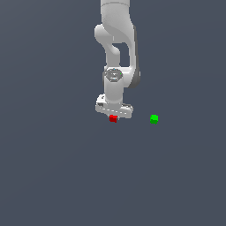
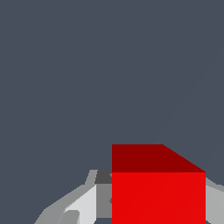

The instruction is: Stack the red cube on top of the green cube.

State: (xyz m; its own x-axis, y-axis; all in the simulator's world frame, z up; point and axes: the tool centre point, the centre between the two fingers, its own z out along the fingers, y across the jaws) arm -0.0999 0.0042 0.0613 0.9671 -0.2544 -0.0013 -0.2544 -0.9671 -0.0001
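The red cube (image 1: 113, 118) sits between my gripper's (image 1: 114, 115) fingers, at about the same height as the green cube (image 1: 153, 118). In the wrist view the red cube (image 2: 157, 192) fills the space between the two fingers (image 2: 103, 197), which press against its sides. The gripper is shut on it. The green cube lies apart, toward the exterior view's right of the gripper. It does not show in the wrist view.
A plain dark grey floor (image 1: 57, 176) spreads all around. The white arm (image 1: 115, 53) rises straight above the gripper.
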